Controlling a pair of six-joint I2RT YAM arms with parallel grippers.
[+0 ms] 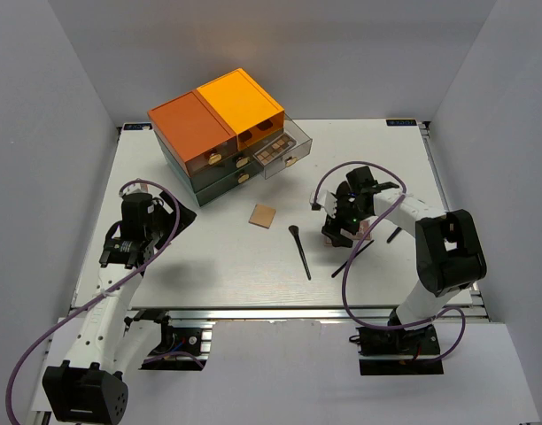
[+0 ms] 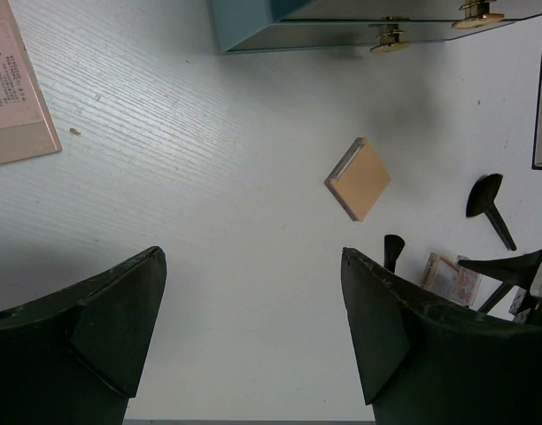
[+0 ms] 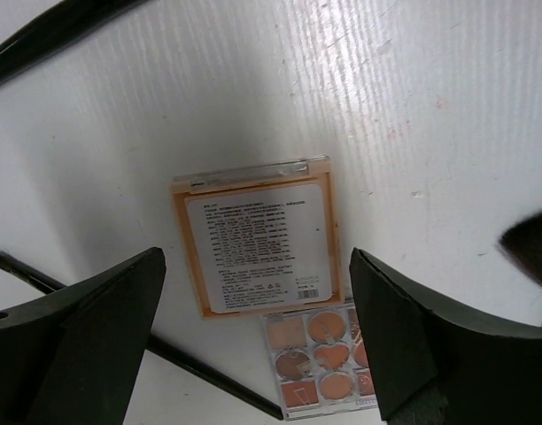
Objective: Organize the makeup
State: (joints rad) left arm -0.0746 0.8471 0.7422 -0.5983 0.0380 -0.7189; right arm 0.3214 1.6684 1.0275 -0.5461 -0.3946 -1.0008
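My right gripper is open and hovers just above two flat palettes. One is tan-orange and lies label side up. The other is an eyeshadow palette with brown and pink pans, touching its near edge. A thin black brush handle lies beside them, and dark bristles show at the right. A tan square compact and a black-handled brush lie mid-table. My left gripper is open and empty above bare table at the left.
The orange-topped dark-green drawer box stands at the back, with one clear drawer pulled out and holding a palette. A pink-tan labelled flat case lies near my left gripper. Another long brush lies by my right gripper.
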